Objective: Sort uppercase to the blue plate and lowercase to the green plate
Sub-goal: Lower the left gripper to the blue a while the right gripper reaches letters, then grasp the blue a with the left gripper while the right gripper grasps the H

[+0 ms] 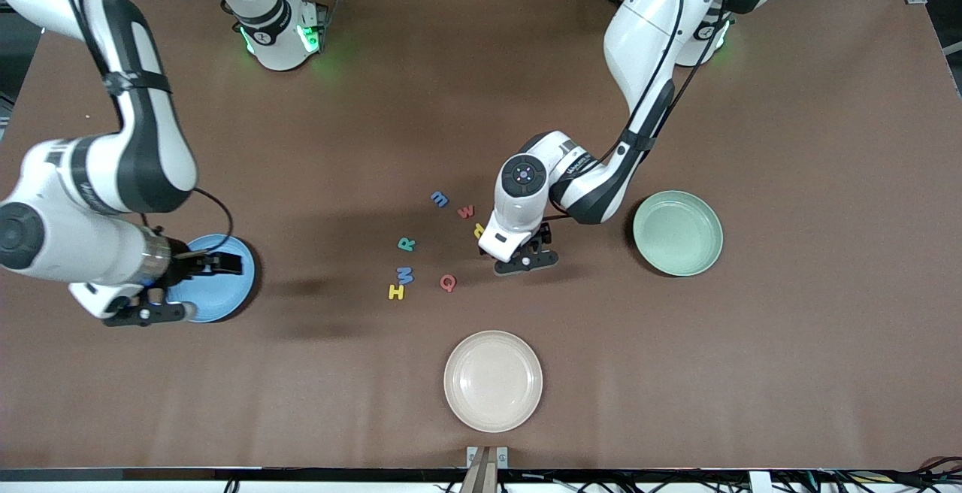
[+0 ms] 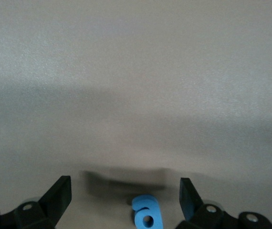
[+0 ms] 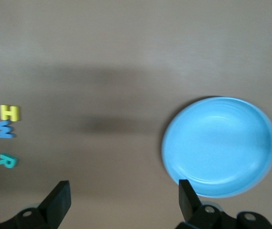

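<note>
In the middle of the worktop (image 1: 376,102), seven foam letters lying loose in front view: blue m (image 1: 440,198), red w (image 1: 466,212), a yellow letter (image 1: 479,231) half hidden under the left arm, green R (image 1: 406,244), blue M (image 1: 406,275), yellow H (image 1: 396,292), red Q (image 1: 448,282). One more, a blue a (image 2: 146,215), seen only from the left wrist, flat on the worktop between the spread fingers.

Left end effector (image 1: 526,258) low over that spot, between the cluster and the green plate (image 1: 677,233), jaws wide apart, holding nothing. Right end effector (image 1: 180,290) over the blue plate (image 1: 213,278) at the right arm's end, jaws likewise spread and empty, moving quickly.

Both target plates bare as far as visible, though part of the blue one hidden by the arm in front view; bare too from the right wrist. Cream plate (image 1: 493,380) nearest the camera, also bare.

Judged from this: nothing sorted yet, all eight letters left to move. Probably about to start with the blue a, bound for the green plate.
</note>
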`<control>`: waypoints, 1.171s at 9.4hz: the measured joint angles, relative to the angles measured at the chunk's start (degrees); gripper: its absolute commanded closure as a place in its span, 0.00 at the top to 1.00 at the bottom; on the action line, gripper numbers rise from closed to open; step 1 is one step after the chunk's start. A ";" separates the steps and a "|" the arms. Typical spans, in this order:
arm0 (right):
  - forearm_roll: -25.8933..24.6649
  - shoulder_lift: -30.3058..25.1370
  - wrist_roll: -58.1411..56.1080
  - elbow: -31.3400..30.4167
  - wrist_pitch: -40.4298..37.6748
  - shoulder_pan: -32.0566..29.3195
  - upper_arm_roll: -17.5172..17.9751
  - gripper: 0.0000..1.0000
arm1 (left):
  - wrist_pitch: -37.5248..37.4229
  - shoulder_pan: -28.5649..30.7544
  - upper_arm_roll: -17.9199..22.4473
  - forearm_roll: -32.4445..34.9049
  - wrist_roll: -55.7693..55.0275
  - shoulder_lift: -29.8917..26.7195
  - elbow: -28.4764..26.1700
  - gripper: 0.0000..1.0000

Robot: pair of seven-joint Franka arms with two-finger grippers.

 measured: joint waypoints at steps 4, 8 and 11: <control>0.46 6.93 24.45 0.32 12.34 9.55 0.03 1.00 | -0.03 -2.00 0.07 0.00 -1.73 0.72 0.24 1.00; 0.48 17.08 43.53 5.81 20.57 14.40 0.03 1.00 | -0.03 -2.12 0.34 0.00 -1.74 1.57 0.34 1.00; -7.60 22.58 48.06 9.18 20.72 19.26 -0.19 1.00 | -0.03 -2.17 0.39 0.00 -1.76 1.62 0.36 0.70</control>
